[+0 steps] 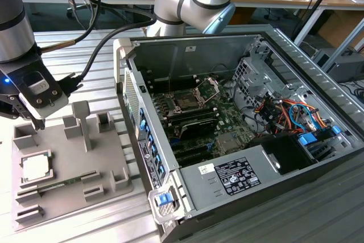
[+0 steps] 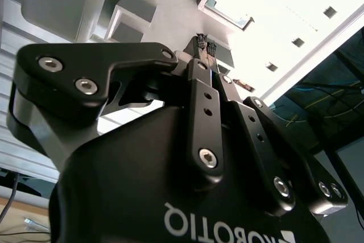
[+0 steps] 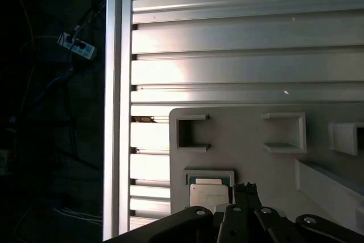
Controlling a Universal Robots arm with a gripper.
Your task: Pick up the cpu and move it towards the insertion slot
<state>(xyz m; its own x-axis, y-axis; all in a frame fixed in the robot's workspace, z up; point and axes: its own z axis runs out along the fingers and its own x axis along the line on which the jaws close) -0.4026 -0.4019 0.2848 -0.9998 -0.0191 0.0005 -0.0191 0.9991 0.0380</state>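
Note:
The cpu (image 1: 35, 167), a small pale silvery square, lies flat in a recess of the grey plastic tray (image 1: 105, 160) at the exterior view's left. My gripper (image 1: 37, 122) hangs just above the tray's far end, a short way behind the cpu and apart from it. Its fingertips are pressed together with nothing between them, as both wrist views show. In the first wrist view the cpu (image 3: 208, 195) sits right beside my gripper (image 3: 245, 188). The insertion slot (image 1: 186, 102), with its silver frame raised, lies on the green board inside the open computer case.
The case's upright side wall (image 1: 142, 119) stands between the tray and the socket. Grey posts (image 1: 82, 120) rise from the tray near my gripper. A thin green memory stick (image 1: 52, 185) lies in the tray in front of the cpu. Cables (image 1: 290, 112) crowd the case's right part.

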